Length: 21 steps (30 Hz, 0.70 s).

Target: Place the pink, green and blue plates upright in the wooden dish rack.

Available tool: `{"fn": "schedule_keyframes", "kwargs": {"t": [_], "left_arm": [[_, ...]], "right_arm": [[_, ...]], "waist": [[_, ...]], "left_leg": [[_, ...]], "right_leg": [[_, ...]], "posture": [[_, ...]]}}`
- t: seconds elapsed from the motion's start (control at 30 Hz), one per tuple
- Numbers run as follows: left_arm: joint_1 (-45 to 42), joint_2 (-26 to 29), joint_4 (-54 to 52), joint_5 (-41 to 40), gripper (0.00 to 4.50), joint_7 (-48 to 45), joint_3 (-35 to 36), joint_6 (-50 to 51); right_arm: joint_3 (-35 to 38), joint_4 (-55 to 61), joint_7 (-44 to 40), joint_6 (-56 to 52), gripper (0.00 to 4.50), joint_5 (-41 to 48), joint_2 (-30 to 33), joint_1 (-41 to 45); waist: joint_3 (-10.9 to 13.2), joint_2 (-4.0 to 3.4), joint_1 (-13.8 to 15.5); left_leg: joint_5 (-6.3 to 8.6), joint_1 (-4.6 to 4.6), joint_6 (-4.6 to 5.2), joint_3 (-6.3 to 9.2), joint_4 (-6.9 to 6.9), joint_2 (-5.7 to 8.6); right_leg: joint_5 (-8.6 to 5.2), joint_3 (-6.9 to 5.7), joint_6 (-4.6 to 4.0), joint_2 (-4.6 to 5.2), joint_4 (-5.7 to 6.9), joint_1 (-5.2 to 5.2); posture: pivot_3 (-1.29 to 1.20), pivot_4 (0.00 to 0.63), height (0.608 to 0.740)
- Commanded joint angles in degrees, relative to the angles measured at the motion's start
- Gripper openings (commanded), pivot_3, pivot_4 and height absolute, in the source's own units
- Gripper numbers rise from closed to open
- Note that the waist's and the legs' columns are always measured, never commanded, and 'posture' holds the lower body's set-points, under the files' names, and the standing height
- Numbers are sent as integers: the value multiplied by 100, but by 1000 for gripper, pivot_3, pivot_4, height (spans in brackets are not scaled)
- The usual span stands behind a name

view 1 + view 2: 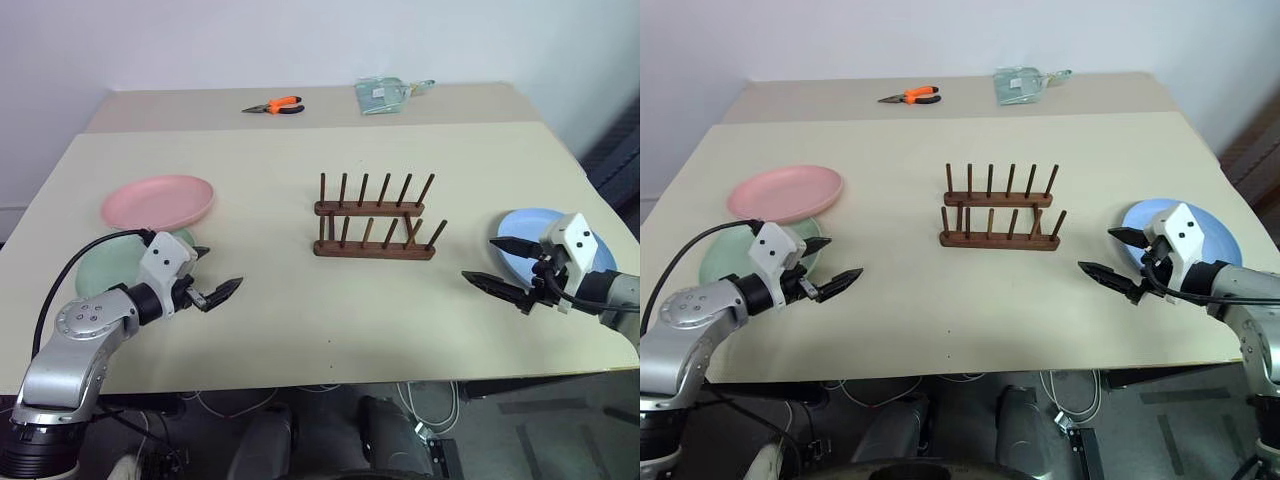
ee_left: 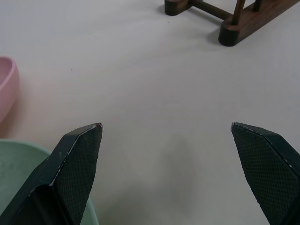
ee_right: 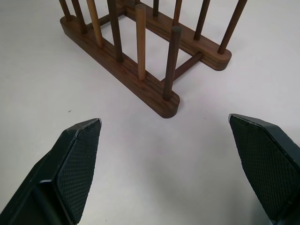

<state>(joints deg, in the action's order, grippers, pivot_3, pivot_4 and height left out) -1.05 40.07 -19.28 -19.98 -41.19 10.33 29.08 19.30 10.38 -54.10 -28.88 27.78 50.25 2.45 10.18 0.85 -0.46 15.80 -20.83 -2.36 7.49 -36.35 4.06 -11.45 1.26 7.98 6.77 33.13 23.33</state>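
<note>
The wooden dish rack (image 1: 375, 222) stands empty at the table's middle, its pegs upright. At the left the pink plate (image 1: 158, 201) lies flat, and the green plate (image 1: 112, 262) lies just in front of it, partly under my left arm. My left gripper (image 1: 209, 272) hangs open above the table at the green plate's right edge, pointing toward the rack. The blue plate (image 1: 530, 232) lies flat at the right. Over its near left edge my right gripper (image 1: 506, 267) stands open, empty, also aimed at the rack (image 3: 140, 56).
Orange-handled pliers (image 1: 275, 106) and a clear plastic packet (image 1: 383, 95) lie on a second table (image 1: 180, 105) at the back. The cream table top (image 1: 300, 320) runs bare between the rack and the front edge.
</note>
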Motion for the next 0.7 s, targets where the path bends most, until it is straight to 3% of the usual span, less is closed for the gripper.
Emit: {"fn": "schedule_keyframes", "kwargs": {"t": [0.03, 0.17, 0.37, 0.57, 0.7], "left_arm": [[-62, -31, 164, 67, 4500, -44, -24, -267], [-272, -105, 415, 89, 4500, -202, -303, -346], [-1427, -366, 1424, 482, 4500, -762, -1354, -702], [-3388, -1491, 3670, 1245, 4500, -1103, -2488, -1391], [-4111, -2036, 4931, 1486, 4500, -1402, -2741, -1927]], "right_arm": [[-47, 80, 136, 253, 4454, -105, -96, 168], [-143, 99, 348, 501, 4454, -331, -204, 234], [-420, 850, 326, 15, 4454, -45, -283, -125], [-752, 1750, 956, -53, 4454, -157, -789, -554], [-749, 2313, 1340, -144, 4454, -170, -1032, -942]], "waist": [[0, 0, -2], [0, 0, 5], [0, 0, 120], [-2, 4, 145], [-3, 5, 111]], "left_leg": [[0, 0, 0, 0, 0, 0], [0, 0, 0, 0, 0, 0], [0, -1, 0, 0, -4, 2], [0, -24, 1, 11, -30, 10], [11, -51, 18, 12, -66, 13]], "right_leg": [[0, 0, 0, 0, 0, 0], [0, 0, 0, 0, 0, 1], [12, -1, -18, -2, 1, 0], [24, -8, 2, -2, 3, 2], [25, -14, 5, -1, 2, 11]], "posture": [[0, 150, 740], [0, 150, 740], [0, 150, 740], [0, 150, 740], [0, 150, 740]]}}
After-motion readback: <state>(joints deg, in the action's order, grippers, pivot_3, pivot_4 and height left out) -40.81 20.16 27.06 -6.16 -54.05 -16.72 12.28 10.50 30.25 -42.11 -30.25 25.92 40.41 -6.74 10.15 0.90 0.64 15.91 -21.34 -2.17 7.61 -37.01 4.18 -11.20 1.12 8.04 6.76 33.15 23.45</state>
